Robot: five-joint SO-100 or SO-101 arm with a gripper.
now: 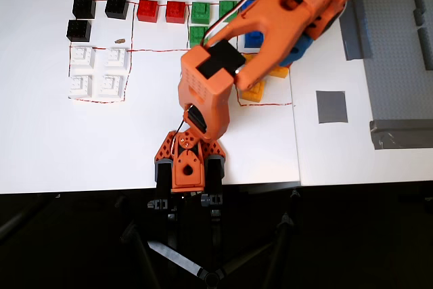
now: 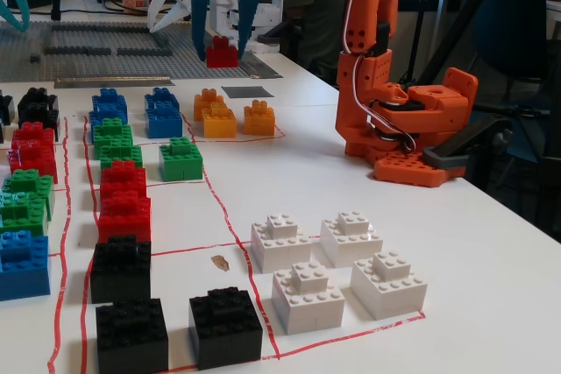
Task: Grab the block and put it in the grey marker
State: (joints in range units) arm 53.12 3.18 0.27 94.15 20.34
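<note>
White tabletop (image 1: pixel 54 140), marked with thin red lines into bays of sorted plastic stud blocks.

Item: orange printed arm (image 1: pixel 267 28), base at the near table edge in the overhead view, reaching across the blocks.

Item: blue two-finger gripper (image 2: pixel 224 15), seen in the fixed view at the far end of the table; jaws clasped on the small red plastic block (image 2: pixel 222 52), which is held above the surface. In the overhead view the arm hides the block and most of the gripper.

Item: small flat square patch of grey tape (image 1: pixel 331 106), lying bare, apart from the bays; in the fixed view (image 2: pixel 247 91) it sits farther away than the block.

Item: four white blocks (image 2: pixel 337 264) in one bay.
</note>
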